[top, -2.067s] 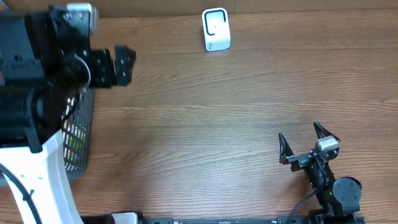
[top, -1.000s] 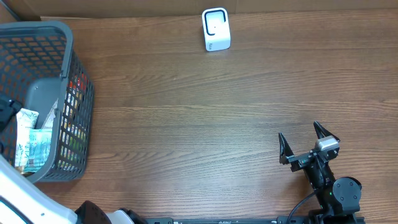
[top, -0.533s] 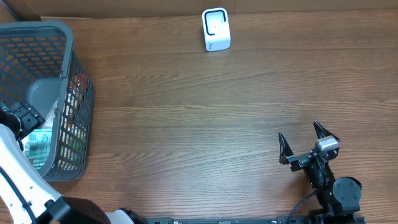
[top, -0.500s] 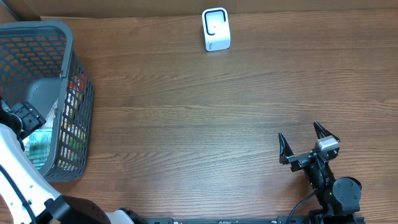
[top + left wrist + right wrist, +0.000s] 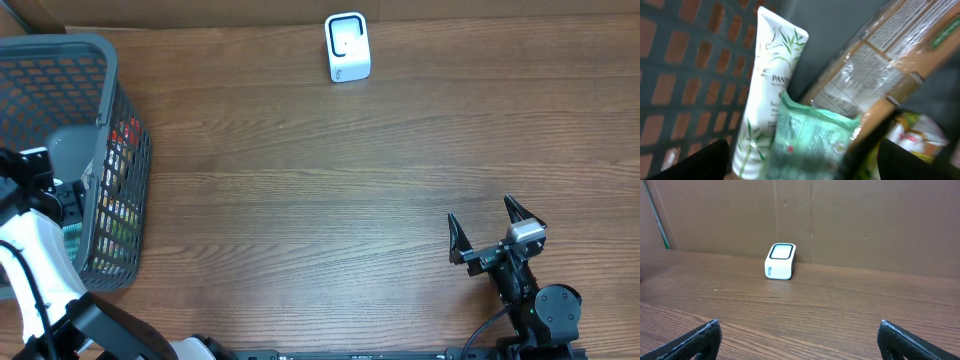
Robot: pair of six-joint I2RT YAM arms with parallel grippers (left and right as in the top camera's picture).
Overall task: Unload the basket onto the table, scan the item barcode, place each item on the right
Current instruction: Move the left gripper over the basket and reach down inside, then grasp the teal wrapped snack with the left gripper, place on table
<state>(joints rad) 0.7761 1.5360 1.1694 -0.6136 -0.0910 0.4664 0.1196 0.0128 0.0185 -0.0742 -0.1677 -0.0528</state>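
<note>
Between the spread fingers of the left gripper [image 5: 802, 152], which is released and grips nothing, lies the green soft packet [image 5: 815, 137], down inside the basket [image 5: 685, 65]. Treat this packet as light, limp and slick-filmed. Expect it to sag, so close across its width on a flat stretch of film, not on a corner. Just beyond it, toward the gripper's left, leans the white tube [image 5: 767, 85], its lower part overlapped by the packet. It is probably stiffer, but rounded and apt to roll between the pads. Beyond to the right lies the brown wrapped package [image 5: 880, 65], printed label up. Far across the table, the right gripper [image 5: 479, 207] rests fully released, facing the scanner [image 5: 347, 47].
</note>
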